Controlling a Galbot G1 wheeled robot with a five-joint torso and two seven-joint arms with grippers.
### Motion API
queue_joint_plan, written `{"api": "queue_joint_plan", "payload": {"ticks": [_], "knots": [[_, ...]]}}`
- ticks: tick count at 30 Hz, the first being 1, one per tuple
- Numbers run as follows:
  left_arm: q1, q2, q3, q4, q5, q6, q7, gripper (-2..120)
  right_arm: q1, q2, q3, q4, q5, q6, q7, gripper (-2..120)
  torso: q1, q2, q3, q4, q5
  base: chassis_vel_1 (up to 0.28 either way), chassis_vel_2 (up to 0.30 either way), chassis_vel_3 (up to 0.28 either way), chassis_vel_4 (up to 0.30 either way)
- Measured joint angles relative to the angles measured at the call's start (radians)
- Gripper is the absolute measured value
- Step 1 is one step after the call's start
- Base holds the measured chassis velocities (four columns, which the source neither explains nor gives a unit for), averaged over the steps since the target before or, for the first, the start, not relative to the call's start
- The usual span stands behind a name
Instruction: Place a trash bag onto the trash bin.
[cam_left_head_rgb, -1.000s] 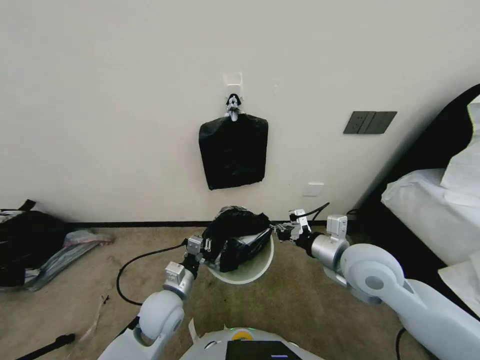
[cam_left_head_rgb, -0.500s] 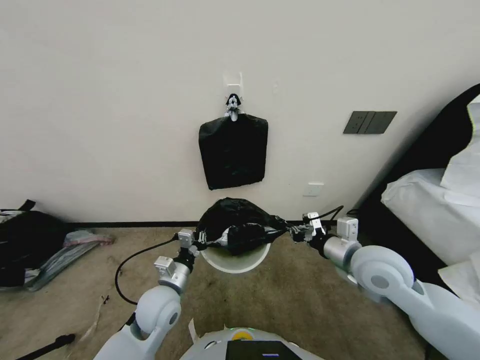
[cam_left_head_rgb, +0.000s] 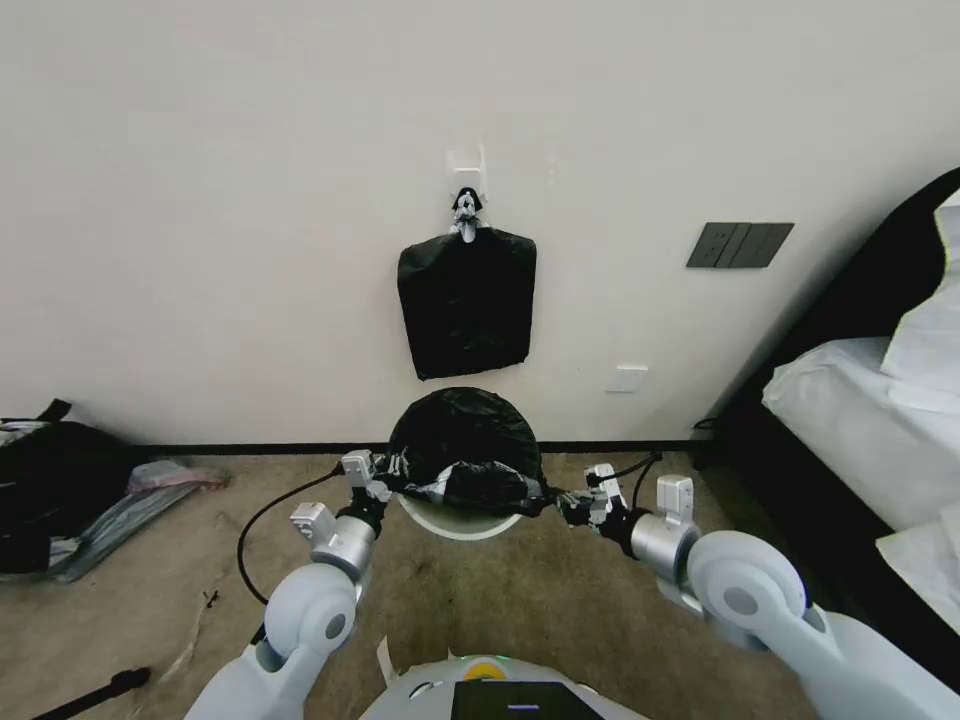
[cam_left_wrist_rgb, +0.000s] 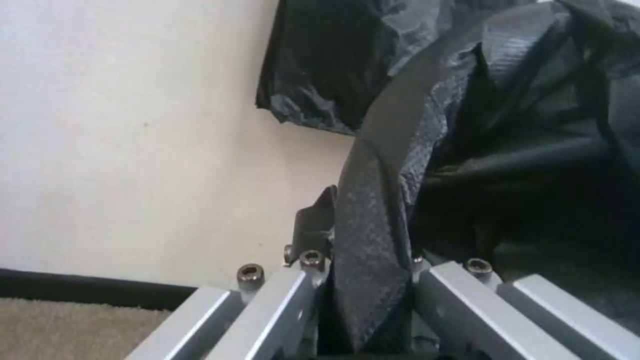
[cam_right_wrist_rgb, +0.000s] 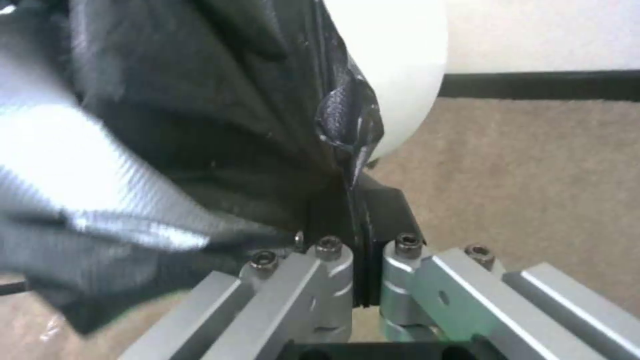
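The trash bag (cam_left_head_rgb: 465, 450), thin wrinkly black film, is pulled wide across the mouth of the white trash bin (cam_left_head_rgb: 458, 526) and bulges up behind it. My left gripper (cam_left_head_rgb: 387, 472) is shut on the bag's left edge, and in the left wrist view the film (cam_left_wrist_rgb: 373, 210) runs down between the closed fingers. My right gripper (cam_left_head_rgb: 562, 502) is shut on the right edge. The right wrist view has the bag (cam_right_wrist_rgb: 200, 125) pinched at the gripper (cam_right_wrist_rgb: 360, 250), close beside the bin's white wall (cam_right_wrist_rgb: 393, 65). Most of the bin is hidden under the bag.
A flat black bundle (cam_left_head_rgb: 466, 300) hangs from a wall hook above the bin. A dark bag and clutter (cam_left_head_rgb: 60, 495) lie on the carpet at left, and a black cable (cam_left_head_rgb: 270, 520) loops near my left arm. A bed (cam_left_head_rgb: 870, 420) stands at right.
The bag was bunched inside the bin; now it is stretched wide and domed over the mouth. The left gripper moved left and farther off; the right swung outward, then moved down.
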Motion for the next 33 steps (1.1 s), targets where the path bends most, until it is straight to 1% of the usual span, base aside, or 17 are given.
{"api": "queue_joint_plan", "payload": {"ticks": [6,7,8,9,10,12,13,16,18,20,22,24,25,26,29,31,33], "knots": [[-0.004,-0.007,0.002,0.007,-0.018,0.019,-0.015,1,-0.023,0.043,-0.004,0.005,-0.055,0.032,0.002,0,0.000,0.000,0.000,0.0000,0.0001,0.000,0.000,0.000,0.000],[-0.004,-0.007,0.002,0.010,-0.018,0.022,-0.017,1,-0.024,0.049,-0.002,0.008,-0.065,0.043,0.011,3,0.000,0.000,0.000,0.0001,0.0001,0.000,0.000,0.000,0.000],[-0.006,-0.005,0.001,0.015,-0.017,0.023,-0.019,1,-0.029,0.054,0.008,0.013,-0.080,0.062,0.025,10,0.000,0.000,0.000,0.0002,0.0001,0.000,0.000,0.000,0.000],[-0.006,-0.005,0.001,0.015,-0.017,0.023,-0.019,1,-0.029,0.054,0.008,0.013,-0.080,0.062,0.025,10,0.000,0.000,0.000,0.0002,0.0001,0.000,0.000,0.000,0.000],[-0.008,-0.004,-0.001,0.020,-0.016,0.026,-0.021,1,-0.036,0.057,0.021,0.017,-0.090,0.073,0.032,14,0.000,0.000,0.000,0.0001,0.0000,0.000,0.000,0.000,0.000],[-0.014,0.000,-0.007,0.032,-0.015,0.038,-0.032,1,-0.060,0.063,0.055,0.028,-0.120,0.096,0.043,25,0.000,0.000,0.000,0.0000,0.0000,0.000,0.000,0.000,0.000],[-0.014,0.000,-0.007,0.032,-0.015,0.038,-0.032,1,-0.060,0.063,0.055,0.028,-0.120,0.096,0.043,25,0.000,0.000,0.000,0.0000,0.0000,0.000,0.000,0.000,0.000],[-0.023,0.007,-0.010,0.047,-0.016,0.044,-0.039,1,-0.093,0.073,0.106,0.054,-0.156,0.109,0.063,39,0.000,0.000,0.000,0.0000,0.0000,0.000,0.000,0.000,0.000],[-0.027,0.008,-0.010,0.052,-0.016,0.045,-0.042,1,-0.100,0.075,0.120,0.063,-0.165,0.111,0.070,41,0.000,0.000,0.000,0.0000,0.0001,0.000,0.000,0.000,0.000],[-0.036,0.010,-0.009,0.060,-0.016,0.050,-0.046,1,-0.123,0.072,0.161,0.095,-0.195,0.116,0.069,52,0.000,0.000,0.000,0.0000,0.0001,0.000,0.000,0.000,0.000],[-0.042,0.014,-0.005,0.067,-0.011,0.055,-0.048,1,-0.136,0.058,0.189,0.133,-0.206,0.116,0.040,62,0.000,0.000,0.000,-0.0002,-0.0001,0.000,0.000,0.000,0.000],[-0.045,0.017,-0.002,0.068,-0.005,0.058,-0.048,1,-0.136,0.051,0.194,0.141,-0.208,0.115,0.023,64,0.000,0.000,0.000,-0.0002,-0.0004,0.000,0.000,0.000,0.000],[-0.047,0.022,0.003,0.070,0.010,0.064,-0.048,1,-0.125,0.039,0.190,0.145,-0.214,0.110,-0.005,70,0.000,0.000,0.000,-0.0003,0.0000,0.000,0.000,0.000,0.000],[-0.047,0.022,0.003,0.070,0.010,0.064,-0.048,1,-0.125,0.039,0.190,0.145,-0.214,0.110,-0.005,70,0.000,0.000,0.000,-0.0003,0.0000,0.000,0.000,0.000,0.000],[-0.047,0.035,0.019,0.069,0.053,0.076,-0.026,1,-0.056,-0.005,0.139,0.148,-0.192,0.066,-0.096,86,0.000,0.000,0.000,0.0002,0.0000,0.000,0.000,0.000,0.000],[-0.042,0.039,0.022,0.063,0.071,0.077,-0.014,1,-0.035,-0.017,0.121,0.148,-0.160,0.042,-0.112,89,0.000,0.000,0.000,0.0001,0.0001,0.000,0.000,0.000,0.000],[-0.022,0.048,0.030,0.047,0.117,0.077,0.013,1,0.012,-0.043,0.090,0.148,-0.095,0.000,-0.140,97,0.000,0.000,0.000,0.0001,0.0001,0.000,0.000,0.000,0.000]]}}
